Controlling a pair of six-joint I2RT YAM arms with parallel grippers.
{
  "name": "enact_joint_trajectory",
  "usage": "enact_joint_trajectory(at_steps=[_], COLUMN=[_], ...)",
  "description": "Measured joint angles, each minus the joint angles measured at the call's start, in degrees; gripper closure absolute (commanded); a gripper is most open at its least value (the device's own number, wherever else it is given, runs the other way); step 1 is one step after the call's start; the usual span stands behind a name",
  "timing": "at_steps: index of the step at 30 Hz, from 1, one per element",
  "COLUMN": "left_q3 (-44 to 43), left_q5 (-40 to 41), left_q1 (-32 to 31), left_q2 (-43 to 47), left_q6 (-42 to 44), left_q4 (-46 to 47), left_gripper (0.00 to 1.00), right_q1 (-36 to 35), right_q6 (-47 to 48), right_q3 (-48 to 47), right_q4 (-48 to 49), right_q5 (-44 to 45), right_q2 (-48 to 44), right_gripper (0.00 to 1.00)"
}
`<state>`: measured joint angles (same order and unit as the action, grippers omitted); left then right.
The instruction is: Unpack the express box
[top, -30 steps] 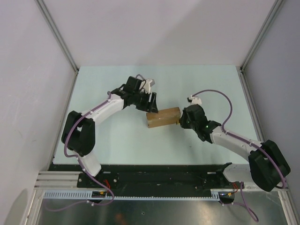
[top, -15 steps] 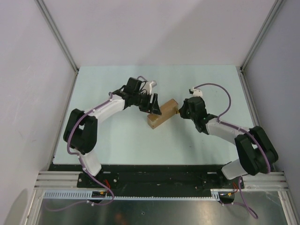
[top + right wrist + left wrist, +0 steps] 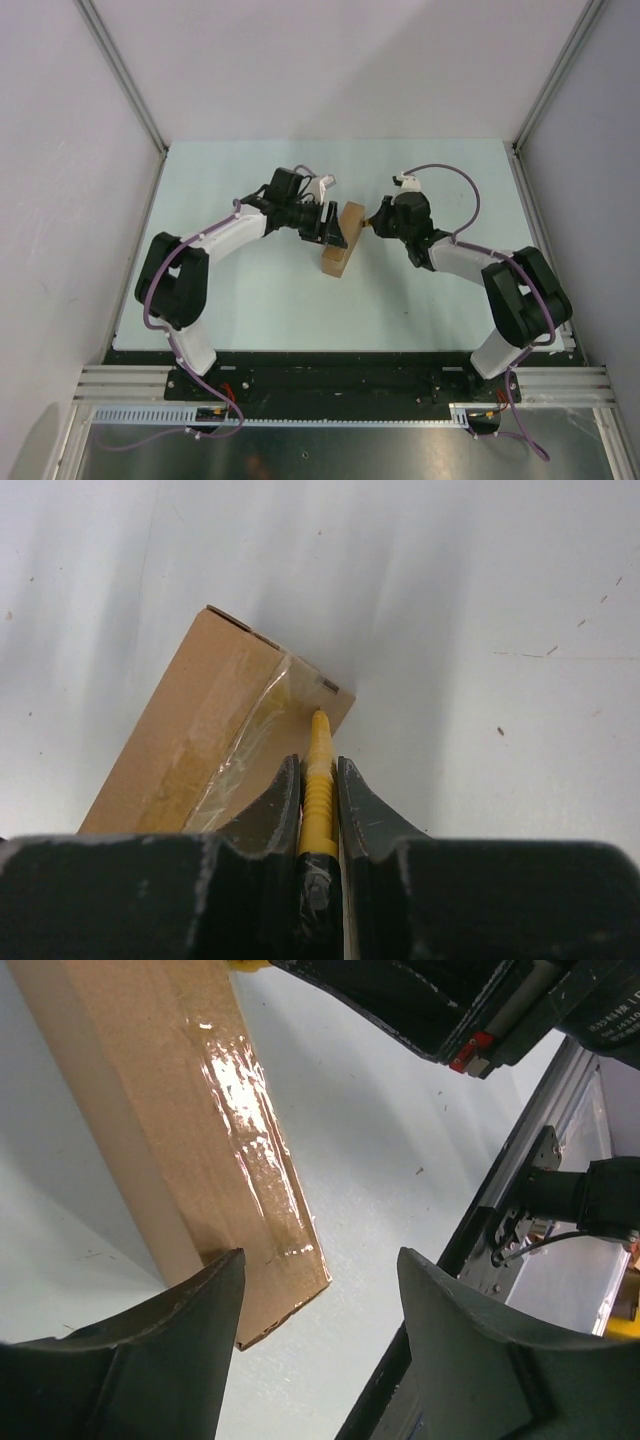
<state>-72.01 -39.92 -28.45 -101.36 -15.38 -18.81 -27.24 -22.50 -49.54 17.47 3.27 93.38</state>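
Express box (image 3: 338,243) is lying taped; right hand (image 3: 318,770) is pinching the knife (image 3: 319,742) at its end seam, left hand (image 3: 318,1280) is hovering spread alongside; advise cutting shallow along the tape (image 3: 250,1130)

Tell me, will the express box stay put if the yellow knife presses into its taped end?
Probably not: the express box seems loose on the smooth table, so it may slide or pivot. Its glossy tape looks slippery. Straight, crisp edges suggest stiff cardboard that should not roll.
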Motion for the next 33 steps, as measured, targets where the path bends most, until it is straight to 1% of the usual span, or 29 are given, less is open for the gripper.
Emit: enact_joint_trajectory(at_steps=[2, 5, 9, 12, 16, 19, 26, 33], left_q3=[-0.3, -1.7, -3.3, -4.4, -5.2, -6.3, -6.4, -4.8], left_q5=[1.1, 5.0, 10.9, 14.9, 16.4, 16.4, 16.2, 14.4], left_q1=[0.0, -0.1, -0.1, -0.1, 0.0, 0.0, 0.0, 0.0], left_q2=[0.2, 0.5, 2.1, 2.9, 2.3, -0.1, -5.6, -6.0], left_q6=[-0.3, -0.8, -1.1, -1.1, -1.1, -1.1, -1.1, -1.1], left_q4=[-0.3, -1.0, -1.0, -0.7, -0.5, -0.4, -0.8, -0.5], left_gripper=[0.30, 0.30, 0.29, 0.29, 0.30, 0.29, 0.30, 0.34], right_q1=[0.3, 1.0, 2.2, 2.3, 0.5, -3.5, -13.0, -15.2], right_q6=[0.1, 0.3, 2.0, 4.9, 9.5, 12.3, 16.5, 18.1], right_q3=[-0.4, -1.0, -1.5, -2.4, -2.8, -2.8, -2.8, -2.8], right_q4=[-0.7, -3.2, -7.1, -10.6, -16.0, -19.4, -20.9, -20.6], right_q5=[-0.2, -1.0, -3.8, -7.7, -13.1, -15.2, -14.1, -12.8], right_q2=[-0.2, -2.6, -9.4, -14.6, -20.4, -22.9, -22.1, -18.9], right_gripper=[1.00, 1.00, 1.00, 1.00, 1.00, 1.00, 1.00, 1.00])
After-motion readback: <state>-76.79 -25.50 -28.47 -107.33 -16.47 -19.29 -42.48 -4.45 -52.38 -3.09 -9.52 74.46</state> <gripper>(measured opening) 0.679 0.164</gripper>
